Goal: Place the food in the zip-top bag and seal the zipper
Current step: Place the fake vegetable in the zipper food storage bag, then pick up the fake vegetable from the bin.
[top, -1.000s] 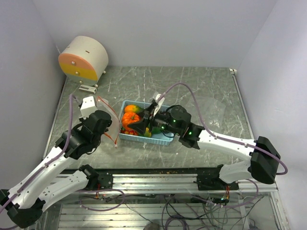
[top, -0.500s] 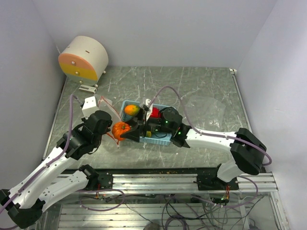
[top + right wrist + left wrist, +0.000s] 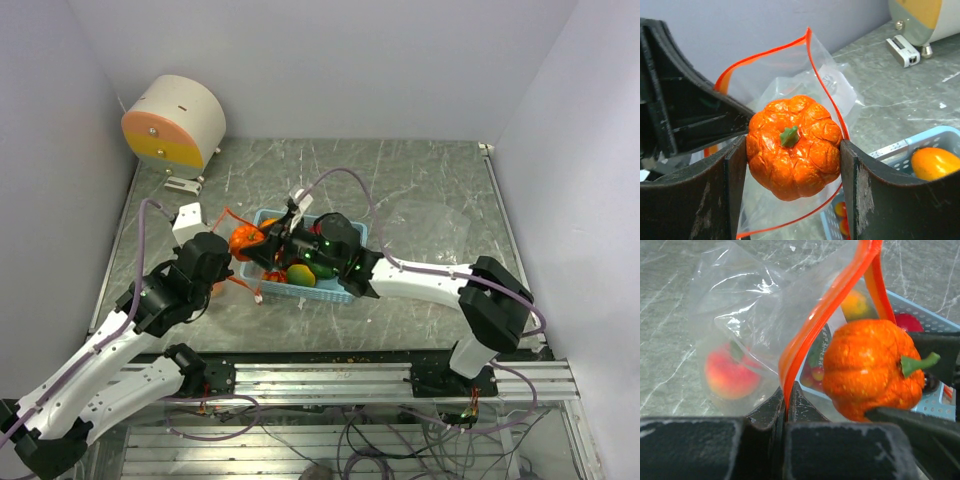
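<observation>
My right gripper (image 3: 794, 150) is shut on an orange toy pumpkin (image 3: 794, 145) with a green stem. It holds the pumpkin at the open mouth of the clear zip-top bag (image 3: 805, 75). My left gripper (image 3: 788, 392) is shut on the bag's orange-red zipper rim (image 3: 815, 325) and holds it up. A peach (image 3: 727, 371) lies inside the bag (image 3: 740, 315). From above, the pumpkin (image 3: 243, 243) hangs just left of the light blue basket (image 3: 345, 293). More food is in the basket: a yellow-green piece (image 3: 301, 275), a red piece (image 3: 910, 322) and an orange-yellow piece (image 3: 935, 162).
A round white and orange drum (image 3: 175, 122) stands at the back left, with a small white device (image 3: 904, 50) at its foot. A crumpled clear plastic sheet (image 3: 430, 225) lies right of the basket. Walls close in on both sides and behind.
My right gripper has lifted the pumpkin out of the basket and carried it left to the bag's mouth. The left gripper has shifted slightly, keeping its hold on the zipper rim.
</observation>
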Tool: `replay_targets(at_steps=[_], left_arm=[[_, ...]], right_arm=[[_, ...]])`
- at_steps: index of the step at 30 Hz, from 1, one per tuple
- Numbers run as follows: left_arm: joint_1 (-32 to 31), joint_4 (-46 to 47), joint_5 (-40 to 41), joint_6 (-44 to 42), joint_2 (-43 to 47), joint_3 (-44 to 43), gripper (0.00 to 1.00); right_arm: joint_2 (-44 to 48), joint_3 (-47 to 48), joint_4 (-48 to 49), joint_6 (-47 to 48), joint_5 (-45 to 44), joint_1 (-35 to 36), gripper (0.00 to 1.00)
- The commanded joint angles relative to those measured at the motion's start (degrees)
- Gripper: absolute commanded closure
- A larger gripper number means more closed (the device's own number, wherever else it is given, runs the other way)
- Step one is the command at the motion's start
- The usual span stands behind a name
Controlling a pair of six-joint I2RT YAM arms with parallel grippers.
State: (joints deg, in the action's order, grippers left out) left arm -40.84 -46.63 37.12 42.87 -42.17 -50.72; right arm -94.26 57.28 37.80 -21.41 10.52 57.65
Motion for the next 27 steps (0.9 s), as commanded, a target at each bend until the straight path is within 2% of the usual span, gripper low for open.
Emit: replay_targets(at_steps=[1, 3, 5, 6, 13, 17, 21, 27], left_arm=[[0.1, 2.8, -1.3, -0.4, 0.5, -0.1, 0.93], [0.1, 2.9, -1.2, -0.4, 0.3, -0.3, 0.93], [0.1, 3.0, -1.2, -0.3, 0.1, -0.1, 0.93], [0.1, 3.2, -1.3, -0.3, 0.0, 0.2, 0.93], [0.1, 3.3, -0.2, 0.1, -0.8, 1.2, 0.93], [0.1, 3.2, 0.3, 0.3, -1.1, 1.4, 0.93], [0.1, 3.2, 0.2, 0.2, -0.9, 1.6, 0.93], [0.1, 3.5, 0.0, 0.2, -0.5, 1.6, 0.93]], right_arm=[[-1.7, 3.8, -3.9, 2.5, -5.8, 0.8, 0.38], [-1.8, 4.0, -5.0, 3.1, -7.1, 1.4, 0.26], [-1.3, 3.3, -5.4, 3.9, -8.0, 1.7, 0.04], [-0.8, 2.8, -5.2, 4.3, -8.3, 1.9, 0.00], [5.1, -2.1, -4.6, 5.2, -9.6, 2.1, 0.00], [10.6, -6.4, -4.2, 5.6, -13.8, 2.0, 0.00], [12.9, -6.0, -10.6, 3.4, -26.4, 1.7, 0.00], [5.7, 2.2, -29.2, -4.3, -44.4, 0.0, 0.00]])
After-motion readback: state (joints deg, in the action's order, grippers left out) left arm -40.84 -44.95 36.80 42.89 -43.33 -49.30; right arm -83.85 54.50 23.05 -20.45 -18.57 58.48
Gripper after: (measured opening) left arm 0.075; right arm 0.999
